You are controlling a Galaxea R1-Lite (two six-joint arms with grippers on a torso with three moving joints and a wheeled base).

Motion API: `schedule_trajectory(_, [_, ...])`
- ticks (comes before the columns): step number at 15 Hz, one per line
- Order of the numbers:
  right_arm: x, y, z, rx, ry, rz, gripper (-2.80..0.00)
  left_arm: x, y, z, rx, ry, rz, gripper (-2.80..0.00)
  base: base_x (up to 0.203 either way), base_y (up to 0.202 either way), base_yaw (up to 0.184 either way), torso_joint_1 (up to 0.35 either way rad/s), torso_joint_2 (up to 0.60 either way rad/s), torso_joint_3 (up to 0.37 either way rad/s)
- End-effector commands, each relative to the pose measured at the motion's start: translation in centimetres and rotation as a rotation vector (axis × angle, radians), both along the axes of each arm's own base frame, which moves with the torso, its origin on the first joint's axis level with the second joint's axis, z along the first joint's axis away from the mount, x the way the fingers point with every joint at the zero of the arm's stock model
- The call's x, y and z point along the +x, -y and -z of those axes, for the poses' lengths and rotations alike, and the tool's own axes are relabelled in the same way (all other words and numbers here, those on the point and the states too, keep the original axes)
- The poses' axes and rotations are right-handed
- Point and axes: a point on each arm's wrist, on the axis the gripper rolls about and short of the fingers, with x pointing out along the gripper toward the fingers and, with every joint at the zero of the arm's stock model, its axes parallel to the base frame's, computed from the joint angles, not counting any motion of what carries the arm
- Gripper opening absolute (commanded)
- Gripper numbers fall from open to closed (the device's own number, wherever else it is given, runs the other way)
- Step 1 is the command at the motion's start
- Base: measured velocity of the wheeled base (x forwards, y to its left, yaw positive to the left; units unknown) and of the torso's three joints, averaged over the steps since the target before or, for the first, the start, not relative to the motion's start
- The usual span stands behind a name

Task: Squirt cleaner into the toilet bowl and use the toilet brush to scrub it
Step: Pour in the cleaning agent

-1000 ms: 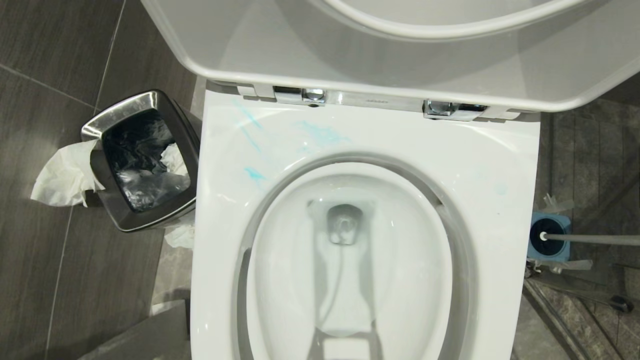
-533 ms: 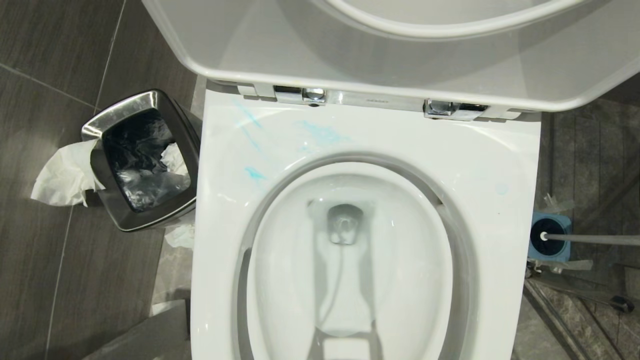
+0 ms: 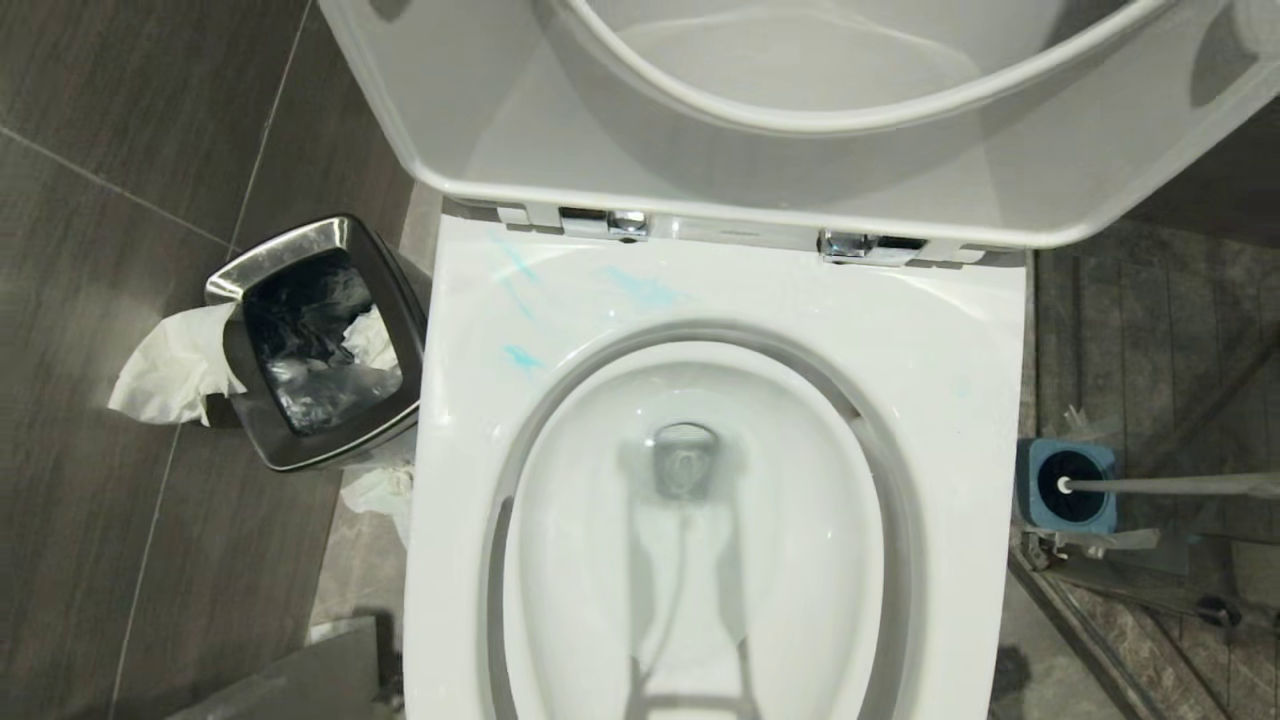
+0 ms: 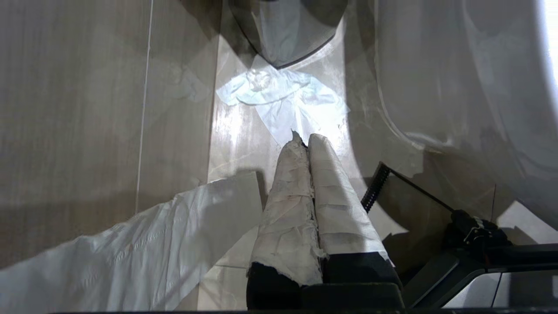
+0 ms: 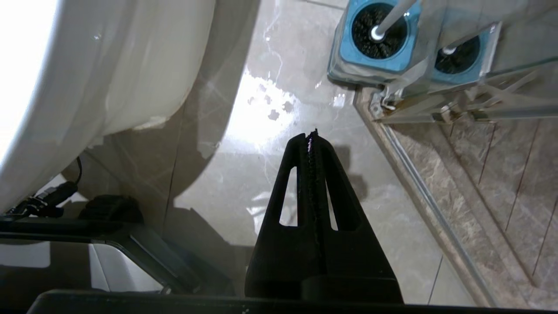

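Note:
The white toilet bowl [image 3: 960,340] fills the middle of the head view, with its seat and lid [image 3: 700,170] raised. Pale blue cleaner [image 3: 642,290] smears the rim's back left. The toilet brush [image 3: 1160,486] stands in its blue-and-grey holder [image 3: 1035,490] on the floor to the bowl's right. Neither gripper shows in the head view. My left gripper [image 4: 305,138], its fingers wrapped in white tape, hangs shut and empty over the floor left of the bowl. The black right gripper [image 5: 310,136] is shut and empty above wet floor, short of the toilet brush [image 5: 365,27].
A steel waste bin [image 3: 232,285] with a black liner stands left of the bowl, tissue [image 3: 165,375] hanging off it. More tissue [image 4: 283,100] and a paper strip [image 4: 130,244] lie on the floor. A shower rail [image 5: 429,200] and glass run past the holder [image 5: 344,52].
The whole head view has shifted: the toilet, bin and brush holder sit lower and look slightly smaller, with more of the lid showing. That is the camera moving; nothing itself has moved.

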Motion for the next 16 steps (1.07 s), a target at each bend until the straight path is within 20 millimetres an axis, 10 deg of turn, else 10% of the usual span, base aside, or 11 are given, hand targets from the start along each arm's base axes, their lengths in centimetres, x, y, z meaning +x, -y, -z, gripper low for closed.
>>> schedule_trajectory(1, [0.01,0.0,0.05,0.0,-0.002,0.0,-2.8,0.01,0.0,0.02,0.006,0.0,0.002,-2.8,0.0,0.0,0.0,-0.007,0.0,0.124])
schedule_trajectory(16, [-0.01,0.0,0.01,0.0,-0.001,0.001,-2.8,0.01,-0.01,0.01,-0.011,0.002,-0.005,-2.8,0.0,0.0,0.0,0.0,0.0,0.006])
